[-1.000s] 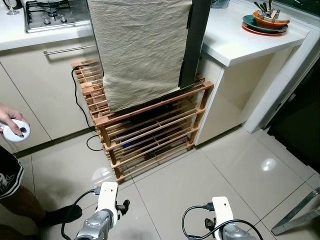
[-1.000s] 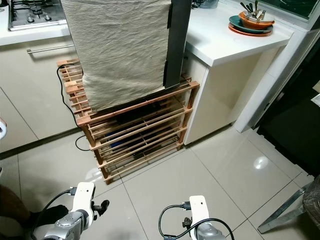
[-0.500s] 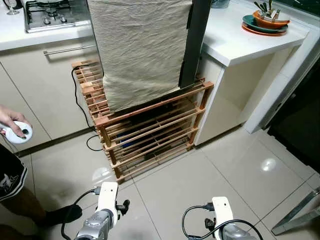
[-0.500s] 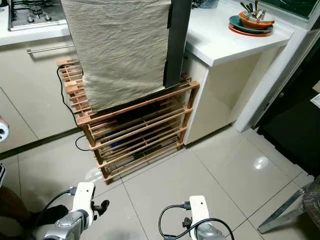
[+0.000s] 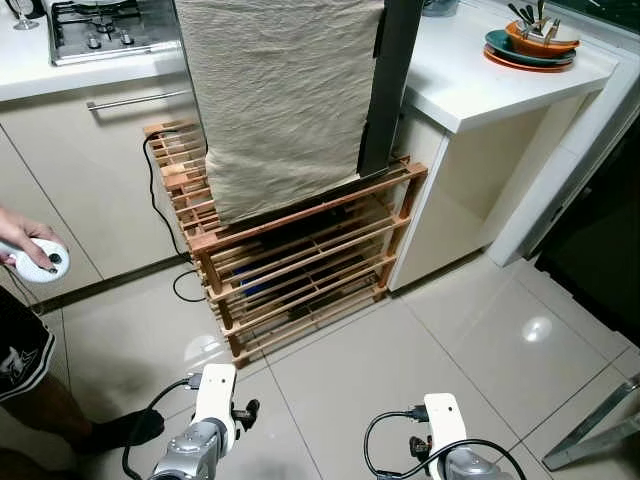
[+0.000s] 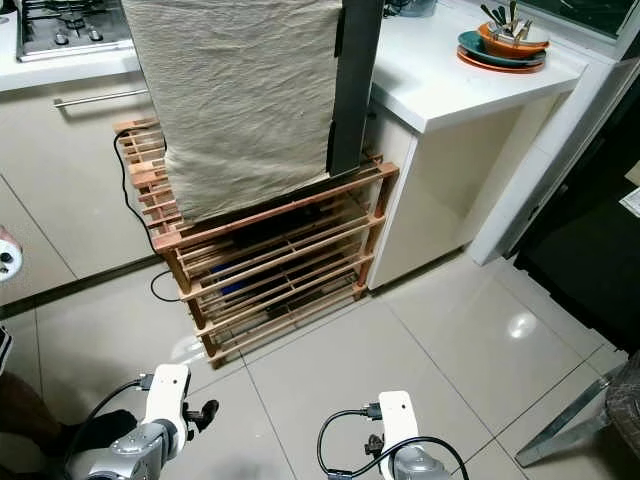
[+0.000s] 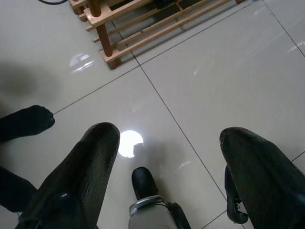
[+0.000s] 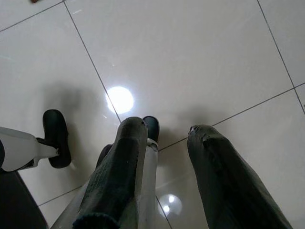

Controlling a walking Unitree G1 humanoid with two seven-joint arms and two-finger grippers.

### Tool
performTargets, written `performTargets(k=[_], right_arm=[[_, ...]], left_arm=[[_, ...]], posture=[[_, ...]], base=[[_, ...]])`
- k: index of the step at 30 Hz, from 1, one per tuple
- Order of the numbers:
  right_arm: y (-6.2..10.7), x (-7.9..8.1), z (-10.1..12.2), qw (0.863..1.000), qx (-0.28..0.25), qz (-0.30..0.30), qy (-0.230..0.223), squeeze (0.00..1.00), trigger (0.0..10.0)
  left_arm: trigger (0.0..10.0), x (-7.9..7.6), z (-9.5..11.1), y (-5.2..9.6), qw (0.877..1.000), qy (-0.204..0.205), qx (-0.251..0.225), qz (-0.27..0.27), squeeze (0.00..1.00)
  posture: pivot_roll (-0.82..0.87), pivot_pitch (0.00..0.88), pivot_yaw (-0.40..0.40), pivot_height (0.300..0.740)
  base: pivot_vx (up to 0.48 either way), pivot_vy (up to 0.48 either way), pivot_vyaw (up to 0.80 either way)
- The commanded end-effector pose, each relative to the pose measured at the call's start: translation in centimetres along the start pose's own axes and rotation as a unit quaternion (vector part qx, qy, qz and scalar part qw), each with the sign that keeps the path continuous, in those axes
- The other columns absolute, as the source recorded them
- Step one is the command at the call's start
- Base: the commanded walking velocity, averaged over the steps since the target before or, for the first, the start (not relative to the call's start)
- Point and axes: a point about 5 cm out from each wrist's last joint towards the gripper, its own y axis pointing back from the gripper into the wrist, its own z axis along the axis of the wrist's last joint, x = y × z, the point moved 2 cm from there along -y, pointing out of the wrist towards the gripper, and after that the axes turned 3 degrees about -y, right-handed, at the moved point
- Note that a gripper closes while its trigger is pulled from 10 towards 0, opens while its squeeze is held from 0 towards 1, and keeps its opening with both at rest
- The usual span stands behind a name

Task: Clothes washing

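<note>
While both arms hang idle over the tiles, the left gripper (image 7: 167, 157) has its fingers spread wide and the right gripper (image 8: 164, 143) is parted a bit less, nothing in either. Straight ahead, the cloth (image 5: 280, 100) drapes down over the wooden rack (image 5: 300, 255). It looks light and floppy, so I'd pinch its free bottom edge. Floor (image 5: 400, 340) ahead is open; counter (image 5: 480, 85) crowds the right, a person's hand (image 5: 20, 250) is left.

Bright, sharp indoor light throughout, with round lamp glare on the glossy floor tiles (image 5: 537, 328).
</note>
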Motion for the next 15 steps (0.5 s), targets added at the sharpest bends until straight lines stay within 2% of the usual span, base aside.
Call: performTargets(k=[1, 5, 6, 12, 15], right_arm=[[0.9, -2.6, -3.6, 0.980, -0.022, -0.089, -0.178, 0.00, 10.0], [0.9, -2.7, -3.6, 0.981, -0.020, -0.090, -0.174, 0.00, 10.0], [0.9, -3.7, -1.0, 0.983, -0.070, -0.079, -0.152, 0.00, 10.0], [1.0, -3.9, 0.2, 0.983, -0.092, -0.070, -0.139, 0.00, 10.0], [1.0, -3.4, 1.0, 0.979, -0.121, -0.058, -0.156, 0.00, 10.0]], left_arm=[[10.0, 0.0, 3.7, -0.9, 0.979, -0.201, 0.033, -0.017, 0.00], [10.0, 0.0, 3.7, -0.9, 0.979, -0.201, 0.033, -0.015, 0.00], [10.0, -0.1, 4.2, -0.9, 0.984, -0.180, 0.012, -0.003, 0.00], [10.0, 0.0, 4.2, -0.9, 0.986, -0.169, 0.005, 0.004, 0.00], [10.0, -0.1, 4.1, -0.9, 0.987, -0.164, 0.002, 0.004, 0.00]], posture=[[-0.26, 0.000, 0.207, 0.740], [-0.26, 0.000, 0.207, 0.740], [-0.23, 0.000, 0.122, 0.740], [-0.23, 0.000, 0.113, 0.740], [-0.22, 0.000, 0.112, 0.740]], base=[[0.000, 0.000, 0.00], [0.000, 0.000, 0.00], [0.000, 0.000, 0.00], [0.000, 0.000, 0.00], [0.000, 0.000, 0.00]])
